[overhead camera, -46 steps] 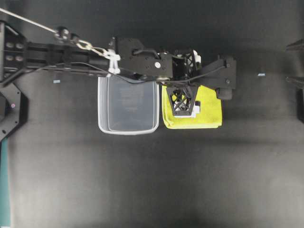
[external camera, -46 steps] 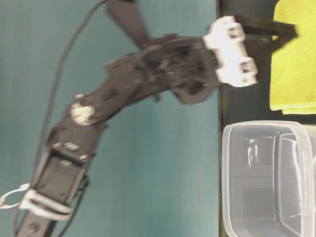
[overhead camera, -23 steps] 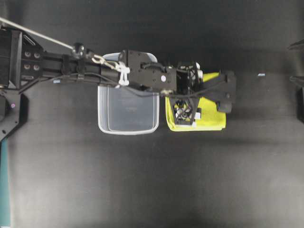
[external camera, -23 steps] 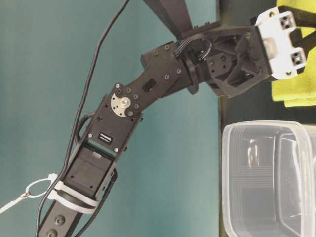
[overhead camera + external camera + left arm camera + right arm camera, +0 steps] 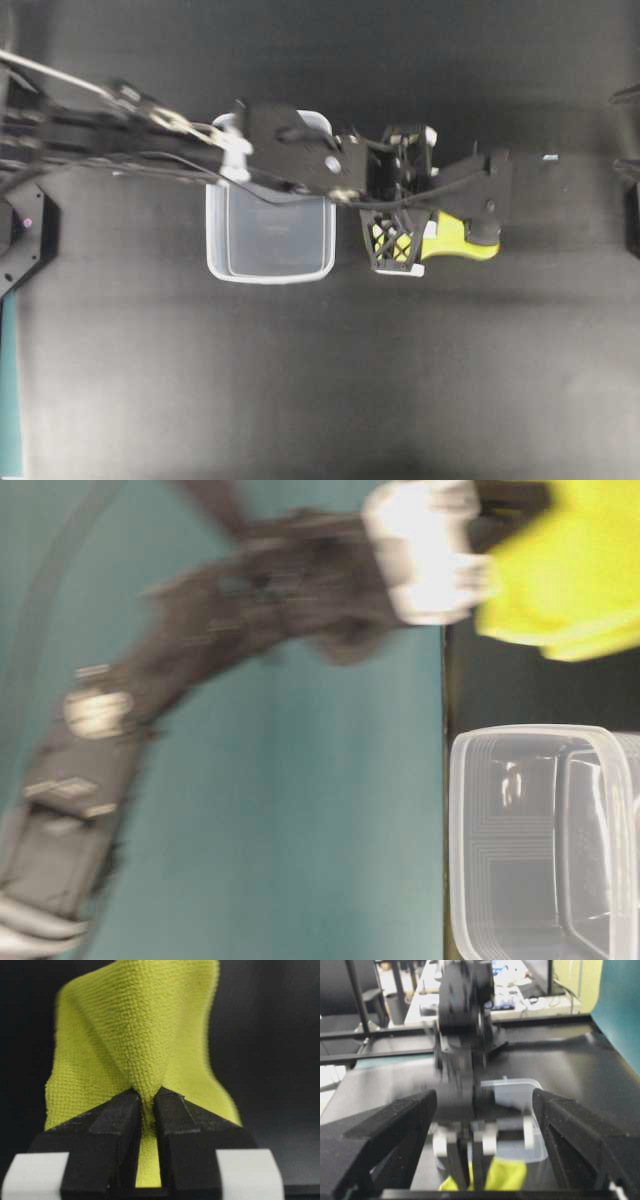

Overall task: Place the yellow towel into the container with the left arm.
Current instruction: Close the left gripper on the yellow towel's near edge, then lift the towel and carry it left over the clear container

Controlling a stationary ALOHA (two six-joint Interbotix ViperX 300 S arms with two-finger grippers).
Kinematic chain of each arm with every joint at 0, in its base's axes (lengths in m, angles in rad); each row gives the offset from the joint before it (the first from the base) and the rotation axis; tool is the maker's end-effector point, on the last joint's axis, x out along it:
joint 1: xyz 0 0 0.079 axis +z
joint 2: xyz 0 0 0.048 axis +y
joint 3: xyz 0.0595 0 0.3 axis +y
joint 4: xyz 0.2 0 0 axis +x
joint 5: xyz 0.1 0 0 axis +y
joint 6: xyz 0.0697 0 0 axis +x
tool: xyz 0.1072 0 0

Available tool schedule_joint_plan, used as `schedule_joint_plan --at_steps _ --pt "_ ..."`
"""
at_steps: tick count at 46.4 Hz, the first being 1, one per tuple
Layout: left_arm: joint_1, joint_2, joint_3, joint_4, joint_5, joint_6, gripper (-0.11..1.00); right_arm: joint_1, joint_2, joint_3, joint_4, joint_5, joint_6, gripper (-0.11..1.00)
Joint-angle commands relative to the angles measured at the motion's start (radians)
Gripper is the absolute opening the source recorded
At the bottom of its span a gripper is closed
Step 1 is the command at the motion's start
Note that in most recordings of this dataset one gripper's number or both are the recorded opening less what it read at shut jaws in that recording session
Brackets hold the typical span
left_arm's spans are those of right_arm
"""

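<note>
Left gripper (image 5: 146, 1105): fingers pinched nearly together on a raised fold of the yellow towel (image 5: 145, 1035), the cloth tenting up between them.
Right gripper (image 5: 485, 1125): jaws spread wide, holding nothing, facing the work from across the table.
Towel: bunched just beside the container's (image 5: 270, 268) right wall, lifted off the black table (image 5: 320, 400), outside the tub.
Handling: soft, light microfibre; likely to drape and trail, so a pinch near the middle looks safest.
Container: clear tub, nothing visible inside.
</note>
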Motion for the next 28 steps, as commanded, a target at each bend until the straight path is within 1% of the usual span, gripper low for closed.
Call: schedule_joint_plan --at_steps 1,9,12,15,17,22,28 --pt "-0.005 -0.107 -0.018 0.002 0.043 0.000 0.06 -0.003 0.000 -0.020 0.005 -0.005 0.000 0.75" --pt "-0.006 -0.273 0.018 0.002 0.190 0.002 0.06 -0.002 -0.008 -0.023 0.005 -0.005 0.000 0.75" --pt "0.000 -0.339 0.063 0.002 0.261 0.003 0.06 -0.002 -0.008 -0.023 0.005 -0.005 0.000 0.75" --pt "0.006 -0.385 0.109 0.002 0.307 0.003 0.06 -0.002 -0.006 -0.021 0.005 -0.005 0.000 0.75" --pt "0.014 -0.425 0.156 0.002 0.330 0.003 0.06 -0.003 -0.008 -0.020 0.005 -0.005 0.000 0.75" --pt "0.032 -0.492 0.276 0.002 0.325 0.003 0.06 -0.002 -0.008 -0.020 0.005 -0.006 0.000 0.75" --pt "0.046 -0.551 0.388 0.002 0.245 0.003 0.06 -0.002 -0.008 -0.020 0.005 -0.011 0.000 0.75"
